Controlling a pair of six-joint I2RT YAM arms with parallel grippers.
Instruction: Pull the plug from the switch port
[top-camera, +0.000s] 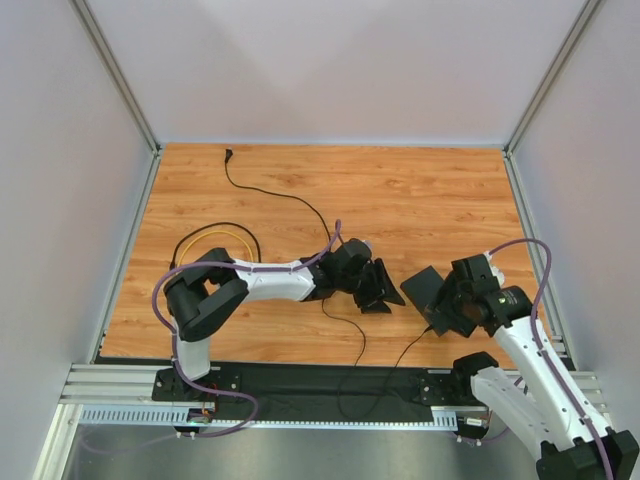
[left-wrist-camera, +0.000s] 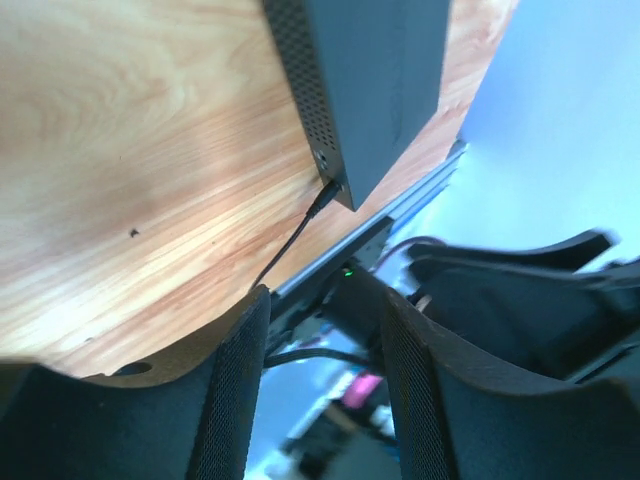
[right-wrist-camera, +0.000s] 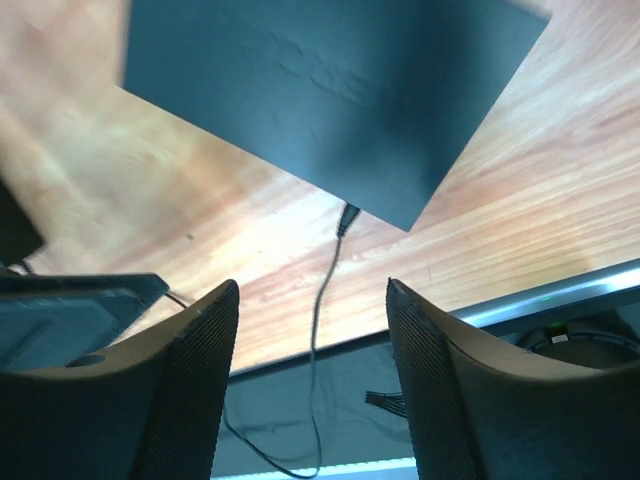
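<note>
From above, the switch (top-camera: 428, 288) lies on the table (top-camera: 300, 190) between the two pincers, and its plug is too small to make out there. The wrist views show it: the plug (right-wrist-camera: 347, 217) sits in a port at the switch's corner, with its cable (right-wrist-camera: 318, 330) trailing past the table's near edge. The left pincer (left-wrist-camera: 320, 305) and the right pincer (right-wrist-camera: 312, 290) both gape, gripping nothing. Both wrist views cut off part of the switch.

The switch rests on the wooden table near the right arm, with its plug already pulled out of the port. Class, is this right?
No. The plug is still seated in the edge of the switch, as the right wrist view shows. The switch does rest on the wooden table near the right arm.
</note>
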